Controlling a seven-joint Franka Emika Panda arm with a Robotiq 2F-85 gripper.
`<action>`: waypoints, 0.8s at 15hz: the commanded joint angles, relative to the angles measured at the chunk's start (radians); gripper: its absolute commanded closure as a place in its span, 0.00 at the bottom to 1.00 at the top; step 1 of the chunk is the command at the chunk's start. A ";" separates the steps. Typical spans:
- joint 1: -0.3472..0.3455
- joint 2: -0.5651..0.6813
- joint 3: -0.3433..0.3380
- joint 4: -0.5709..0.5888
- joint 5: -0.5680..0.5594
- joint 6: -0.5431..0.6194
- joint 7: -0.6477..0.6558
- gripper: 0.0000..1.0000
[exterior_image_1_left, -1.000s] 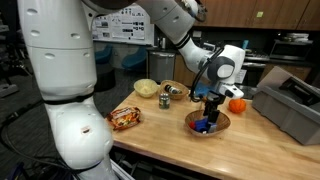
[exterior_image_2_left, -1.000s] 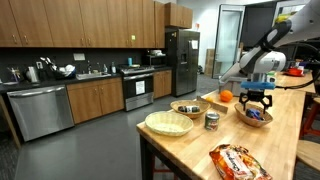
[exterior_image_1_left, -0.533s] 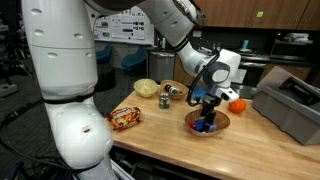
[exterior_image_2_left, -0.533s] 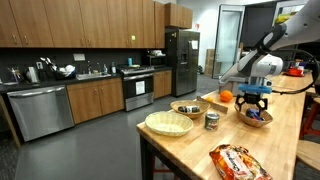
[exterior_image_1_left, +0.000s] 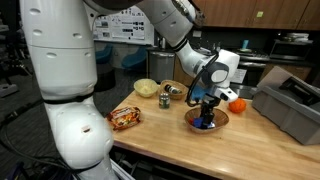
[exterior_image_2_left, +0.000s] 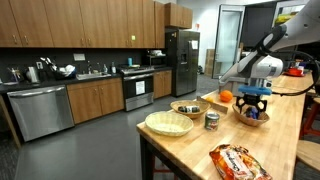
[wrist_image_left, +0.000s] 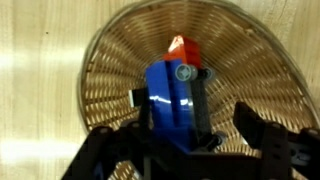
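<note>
My gripper (wrist_image_left: 195, 120) reaches down into a small woven basket (wrist_image_left: 100, 60) on the wooden table. A blue toy block (wrist_image_left: 175, 100) with a red-orange piece (wrist_image_left: 183, 47) at its far end lies in the basket, between my fingers. The right finger (wrist_image_left: 255, 125) still stands a little apart from the block, and the left finger is close against its side. In both exterior views the gripper (exterior_image_1_left: 207, 118) (exterior_image_2_left: 252, 105) is sunk low over the basket (exterior_image_1_left: 222, 124) (exterior_image_2_left: 254, 119), and the block is mostly hidden there.
An orange (exterior_image_1_left: 237, 105) sits just behind the basket. A grey bin (exterior_image_1_left: 290, 108) stands at the table's end. Further along are a can (exterior_image_2_left: 212, 121), a pale yellow bowl (exterior_image_2_left: 188, 108), a deep woven basket (exterior_image_2_left: 168, 123) and a snack bag (exterior_image_2_left: 236, 162).
The gripper has come down a little into the basket around the blue block, and its fingers have started to narrow.
</note>
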 joint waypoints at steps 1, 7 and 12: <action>0.008 -0.020 0.001 -0.033 0.007 0.017 -0.011 0.47; 0.007 -0.034 -0.001 -0.016 -0.018 -0.008 -0.008 0.69; 0.006 -0.067 -0.005 -0.002 -0.065 -0.048 -0.002 0.69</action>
